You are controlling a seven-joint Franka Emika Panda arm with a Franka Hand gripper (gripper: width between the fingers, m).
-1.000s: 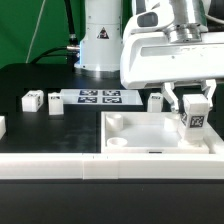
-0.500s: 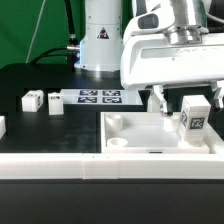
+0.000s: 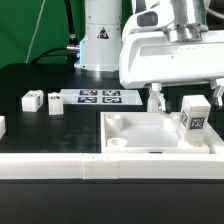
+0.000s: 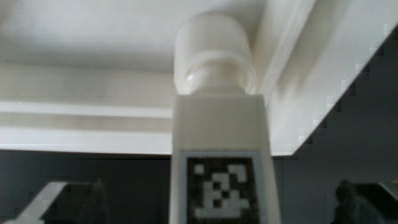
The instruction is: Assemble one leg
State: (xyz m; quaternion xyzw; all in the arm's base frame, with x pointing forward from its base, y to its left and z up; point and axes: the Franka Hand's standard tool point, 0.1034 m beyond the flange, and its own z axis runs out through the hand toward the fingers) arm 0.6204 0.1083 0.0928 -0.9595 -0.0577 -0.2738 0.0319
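**A:** How is the tool (image 3: 184, 100) set?

**B:** Spread wide, with nothing in its grip. In the wrist view its two dark fingers (image 4: 50, 205) stand off on either side of the leg (image 4: 217, 150), with a gap on each side.

**A:** Where is the leg?

**B:** It stands upright inside the white tray (image 3: 150, 151), under the tool, with its tag facing the exterior camera. Reading the exterior view as a clock laid on the tray, the leg is toward four o'clock.

**A:** And further out?

**B:** The tray rests on the black tabletop (image 3: 40, 128). From the tray's middle, the marker board (image 3: 98, 97) lies flat at about eleven o'clock. At about ten o'clock, well apart from the tray, sit a loose block (image 3: 55, 103) and a second loose block (image 3: 33, 99), just beside each other.
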